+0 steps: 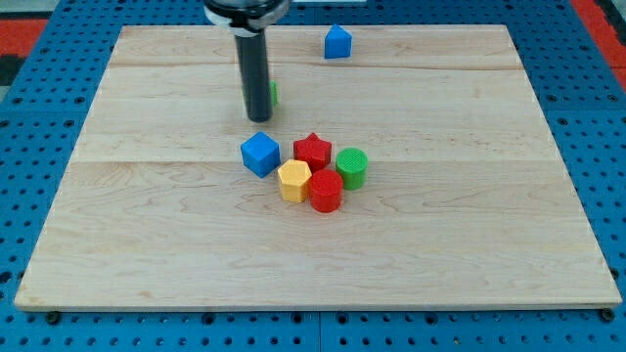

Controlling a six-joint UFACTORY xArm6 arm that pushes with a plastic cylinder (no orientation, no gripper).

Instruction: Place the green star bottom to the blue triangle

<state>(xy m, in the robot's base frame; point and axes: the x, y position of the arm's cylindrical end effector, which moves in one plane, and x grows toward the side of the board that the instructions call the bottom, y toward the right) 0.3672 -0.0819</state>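
The blue triangle [337, 42] sits near the view's top, right of centre. The green star [273, 94] is almost wholly hidden behind my rod; only a thin green edge shows at the rod's right side. My tip [258, 118] rests on the board just in front of and against that green star, well to the lower left of the blue triangle.
A cluster lies below the tip at mid-board: a blue cube [260, 154], a red star [313, 151], a green cylinder [351, 167], a yellow hexagon [293, 181] and a red cylinder [325, 192]. The wooden board [147, 244] lies on a blue pegboard.
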